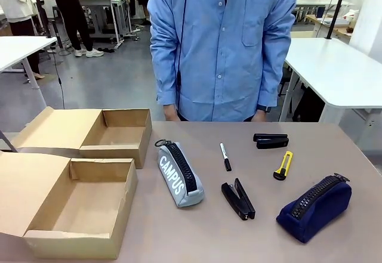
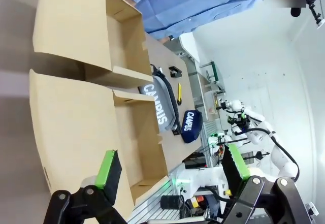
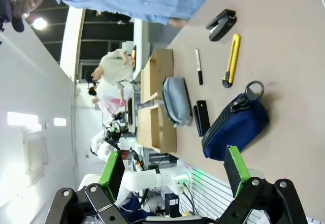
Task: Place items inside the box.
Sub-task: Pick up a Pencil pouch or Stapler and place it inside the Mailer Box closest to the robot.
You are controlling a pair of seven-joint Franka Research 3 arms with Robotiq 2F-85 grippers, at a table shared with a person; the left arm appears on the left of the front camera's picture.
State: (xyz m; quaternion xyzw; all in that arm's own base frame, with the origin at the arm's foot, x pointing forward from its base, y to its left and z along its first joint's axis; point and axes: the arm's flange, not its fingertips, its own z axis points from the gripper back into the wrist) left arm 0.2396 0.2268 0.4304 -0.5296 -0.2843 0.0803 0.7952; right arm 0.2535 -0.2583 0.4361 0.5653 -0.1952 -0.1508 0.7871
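Note:
Two open cardboard boxes stand at the table's left, a near one point(image 1: 77, 209) and a far one point(image 1: 119, 133), both with nothing inside. To their right lie a grey CAMPUS pencil case point(image 1: 179, 173), a marker pen point(image 1: 225, 156), two black staplers point(image 1: 239, 199) point(image 1: 270, 140), a yellow utility knife point(image 1: 283, 165) and a navy pencil case point(image 1: 314, 206). My left gripper point(image 2: 172, 165) is open, held back from the near box point(image 2: 101, 132). My right gripper point(image 3: 173, 167) is open, held back from the navy case point(image 3: 236, 125).
A person in a blue shirt point(image 1: 224, 48) stands at the table's far edge, hands low behind it. White tables point(image 1: 340, 72) stand behind on both sides. Bare tabletop point(image 1: 197, 233) lies along the near edge.

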